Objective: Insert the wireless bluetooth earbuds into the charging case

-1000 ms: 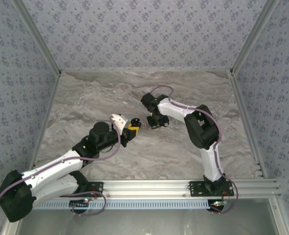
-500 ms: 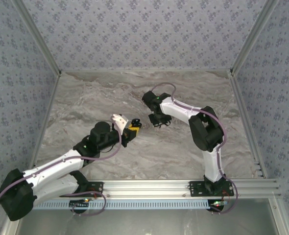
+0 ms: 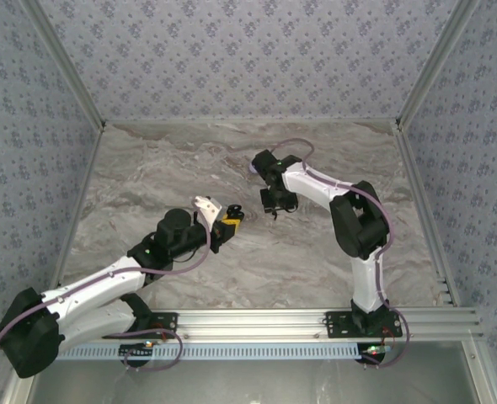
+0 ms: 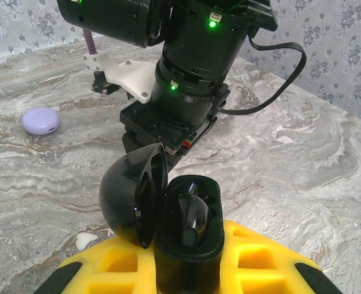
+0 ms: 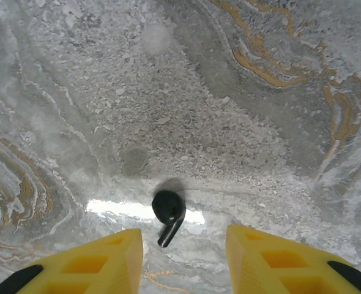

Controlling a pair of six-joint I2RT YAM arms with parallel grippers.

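Roughly halfway, by the look of it. Nearest, the left gripper (image 4: 186, 269) is clamped tight on the black charging case (image 4: 188, 242), holding it upright with its domed lid (image 4: 131, 196) swung open to the case's left. One black earbud (image 4: 191, 215) appears to sit in the case's well; whether it is fully seated I cannot tell, and the slot beside it looks free.

Past the case and to its right, a second black earbud (image 5: 168, 209) lies loose on the marble table (image 5: 229, 92), stem pointing toward the right gripper (image 5: 183, 251). That claw hangs over it with its yellow fingers (image 5: 101, 257) parted, one on each side, touching nothing. So what remains, I judge, is to pick this bud up, carry it back to the case, drop it in and shut the lid.

The right arm's wrist (image 4: 193, 73) stands close behind the case, leaving little room there. Farther beyond the case, to its left, a closed lavender case (image 4: 41, 120) rests on the table, well apart.
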